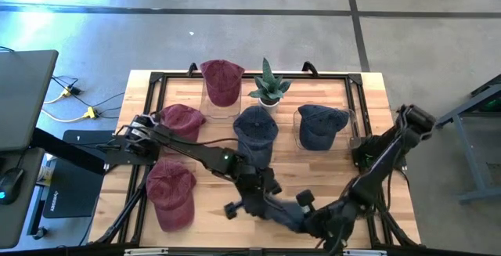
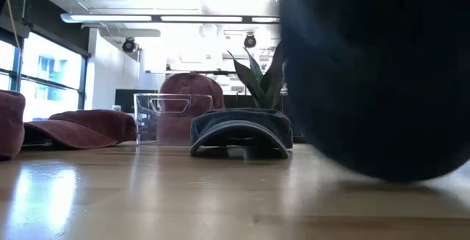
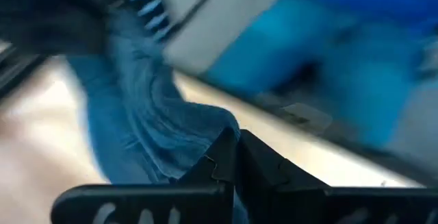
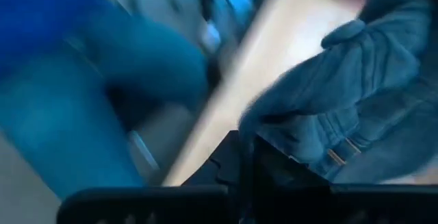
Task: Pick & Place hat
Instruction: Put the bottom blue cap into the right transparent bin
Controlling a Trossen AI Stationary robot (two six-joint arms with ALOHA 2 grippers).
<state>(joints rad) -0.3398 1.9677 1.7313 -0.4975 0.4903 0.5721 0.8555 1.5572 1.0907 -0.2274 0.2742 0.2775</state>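
A dark blue hat fills the low view's right side, cut off by the edges, hiding the table behind. Both wrist views are blurred.

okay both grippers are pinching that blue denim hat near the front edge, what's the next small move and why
Probably lower it together, then let go. The left gripper and right gripper are each shut on the blue denim hat, which hangs low between them at the table's front edge; one arm moving alone could tug it free.
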